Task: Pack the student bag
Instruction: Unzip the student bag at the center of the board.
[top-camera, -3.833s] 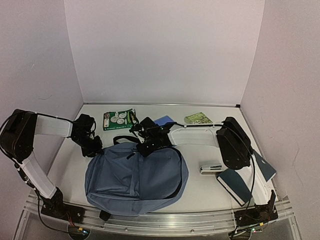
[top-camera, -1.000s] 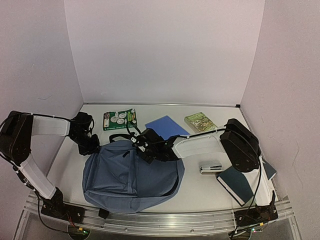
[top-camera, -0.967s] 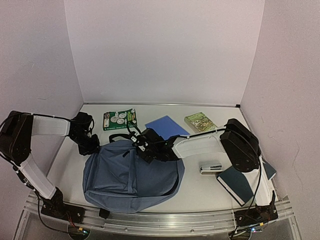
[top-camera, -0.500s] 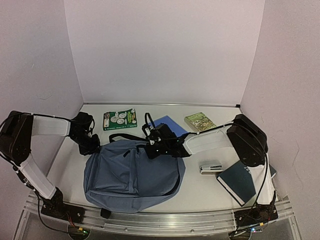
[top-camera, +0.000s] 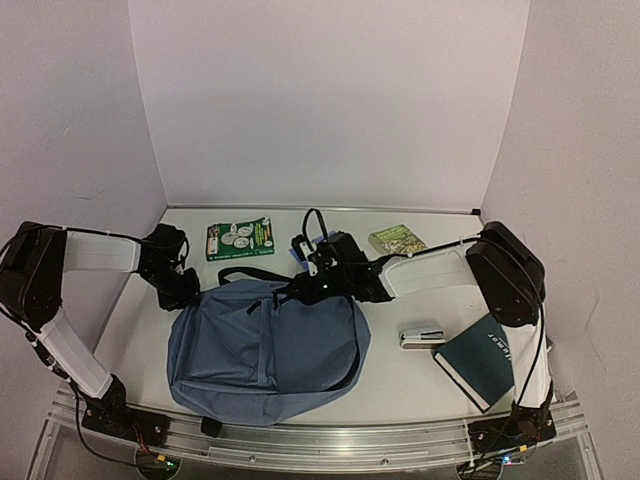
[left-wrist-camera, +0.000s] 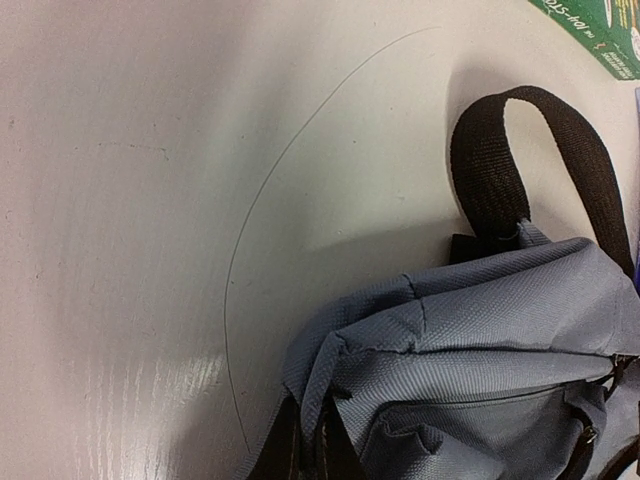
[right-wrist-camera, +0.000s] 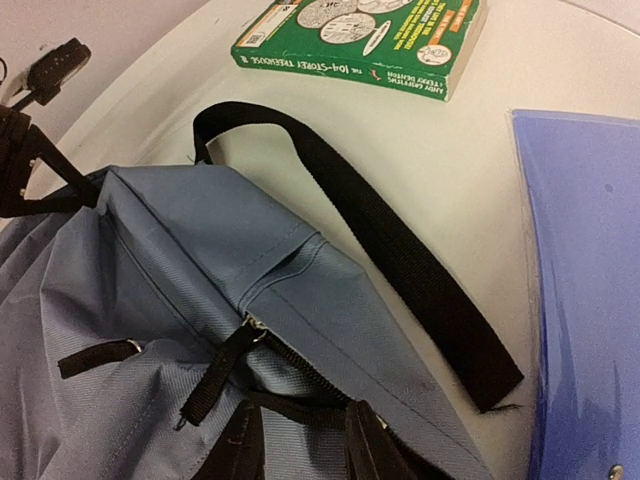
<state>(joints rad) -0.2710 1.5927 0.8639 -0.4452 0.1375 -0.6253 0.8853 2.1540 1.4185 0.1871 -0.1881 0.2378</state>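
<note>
While the large slate-blue fabric backpack (top-camera: 265, 350) lay flat on the white table (top-camera: 400, 385), its upper corner was clenched by the left pincer (left-wrist-camera: 305, 452); the right pincer (right-wrist-camera: 300, 442) was seen parted over its zip (right-wrist-camera: 285, 362).

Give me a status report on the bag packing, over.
Left pincer shut on student bag corner. Right pincer at its zip, grip unclear. Green book outside the bag. Carry strap lies beside the zip.

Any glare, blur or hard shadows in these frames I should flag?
Left wrist: glare streaks on the table at lower left, soft shadow beside the bag. Right wrist: green book print sharp, the right pincer dark and soft at the bottom edge. Top external: even light, faint shadows.
</note>
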